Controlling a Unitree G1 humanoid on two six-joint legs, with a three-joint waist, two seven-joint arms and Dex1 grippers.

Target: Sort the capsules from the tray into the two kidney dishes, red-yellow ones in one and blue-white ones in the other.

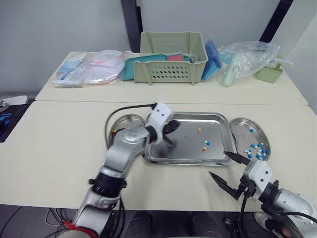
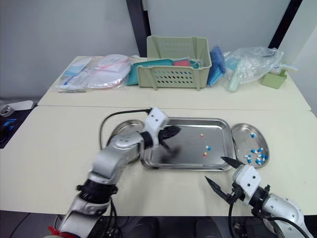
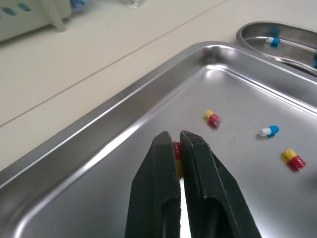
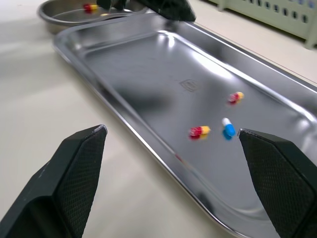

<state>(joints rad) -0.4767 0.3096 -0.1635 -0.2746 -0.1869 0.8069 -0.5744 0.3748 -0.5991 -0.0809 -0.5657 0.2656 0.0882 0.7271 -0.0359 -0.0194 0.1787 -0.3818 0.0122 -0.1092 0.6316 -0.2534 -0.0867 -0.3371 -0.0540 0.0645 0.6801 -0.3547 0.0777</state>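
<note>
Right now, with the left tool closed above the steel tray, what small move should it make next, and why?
Probably carry the left tool to the steel kidney dish on the robot's left. It is shut on a red-yellow capsule above the rectangular steel tray, and that dish already holds another red-yellow capsule.

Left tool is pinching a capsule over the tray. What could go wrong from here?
1. The red-yellow capsule sits right at the tips of the left tool; it may slip out before reaching the left kidney dish.
2. The open right tool hovers by the tray rim; a bump could scatter the loose capsules.
</note>
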